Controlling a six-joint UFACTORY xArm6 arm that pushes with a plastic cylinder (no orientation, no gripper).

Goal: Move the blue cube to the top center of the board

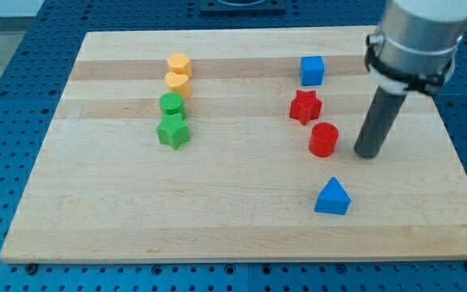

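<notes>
The blue cube (312, 70) sits on the wooden board (217, 203) near the view's top, right of centre. My tip (367, 153) rests on the board to the right of the red cylinder (323, 139), with a small gap between them. The tip is below and to the right of the blue cube, well apart from it. The red star (305, 106) lies between the cube and the red cylinder. No block touches the tip.
A blue triangle (332, 197) lies below the red cylinder. At the view's left of centre stand a yellow hexagon, a yellow heart, a green cylinder (171, 103) and a green star (173, 131) in a column. The arm's grey body (420, 32) hangs over the top right corner.
</notes>
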